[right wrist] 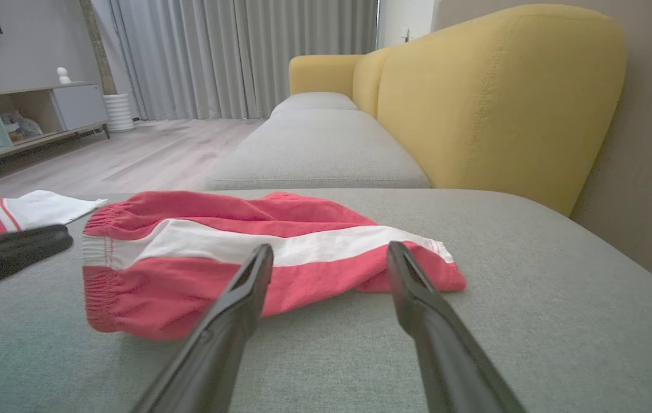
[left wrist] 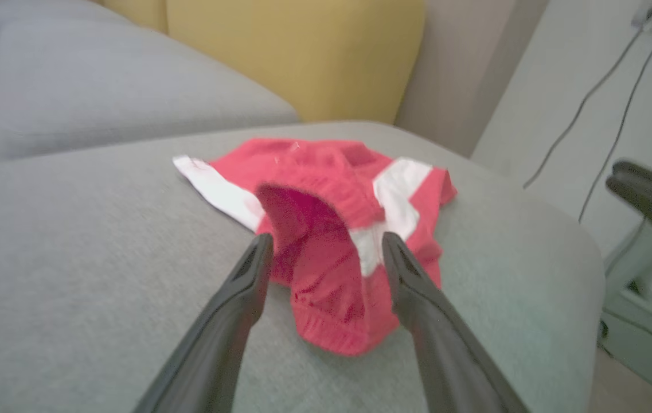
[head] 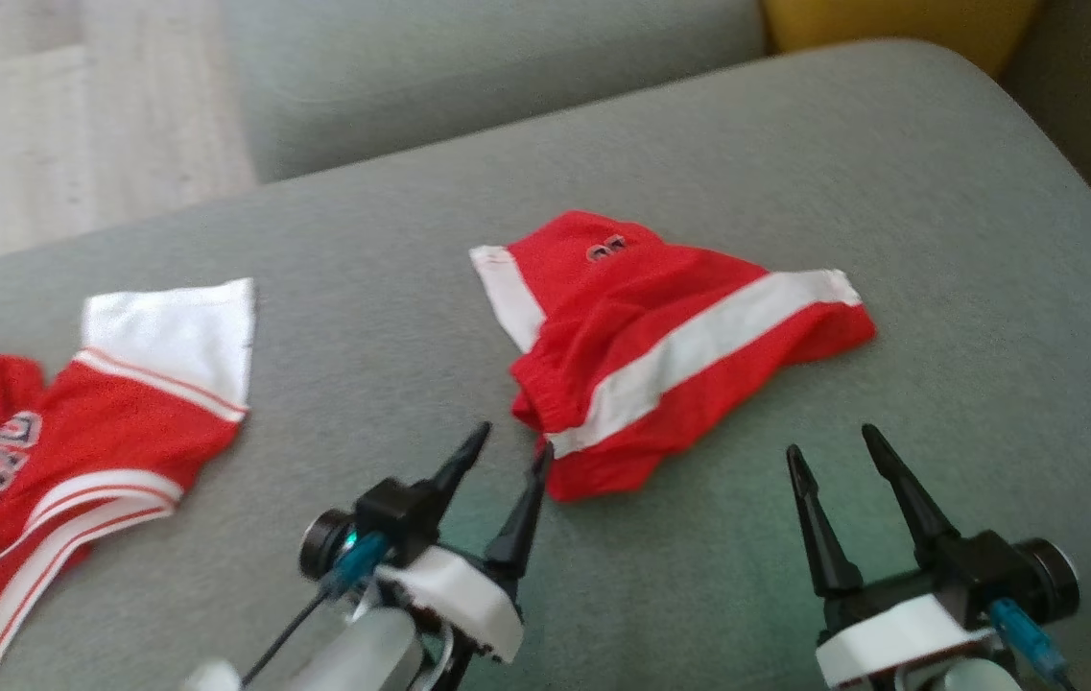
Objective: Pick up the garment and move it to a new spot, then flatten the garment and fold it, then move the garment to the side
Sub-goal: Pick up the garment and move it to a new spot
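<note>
The crumpled red cloth shorts with a white side stripe [head: 670,345] lie mid-cushion on the grey fabric sofa seat [head: 938,173]. In the head view their long axis runs from about eight o'clock to two o'clock. The left gripper [head: 511,443] — fingers spread, holding nothing — sits at the eight-o'clock waistband end and is the nearer one. The right gripper [head: 831,441], also spread wide, hovers at the shorts' five o'clock, apart from the cloth.
</note>
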